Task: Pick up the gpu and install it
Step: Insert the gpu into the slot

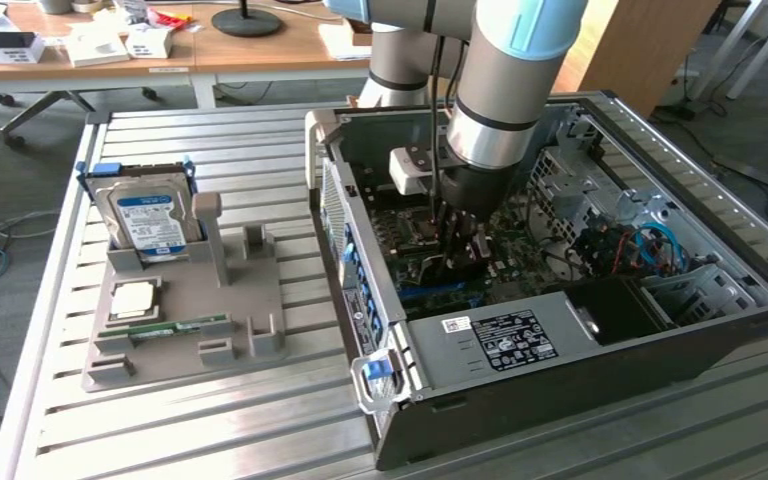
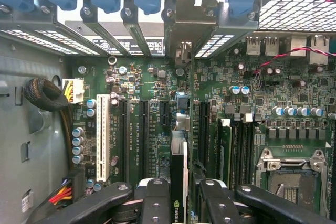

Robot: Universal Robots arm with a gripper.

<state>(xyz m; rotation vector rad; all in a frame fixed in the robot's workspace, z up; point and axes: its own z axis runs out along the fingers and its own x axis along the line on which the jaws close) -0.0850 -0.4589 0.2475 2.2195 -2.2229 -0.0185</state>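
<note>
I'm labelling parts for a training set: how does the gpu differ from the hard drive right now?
The gpu is inside the computer case, gripped between the jaws; the hard drive sits outside in a grey holder. The gpu looks dark and thin; the hard drive is silver with a blue-white label. Both stand on edge.

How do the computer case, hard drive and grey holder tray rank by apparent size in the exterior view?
1. computer case
2. grey holder tray
3. hard drive
The hard drive sits farther from the camera, but the gaps look too wide for that to change the order.
</note>
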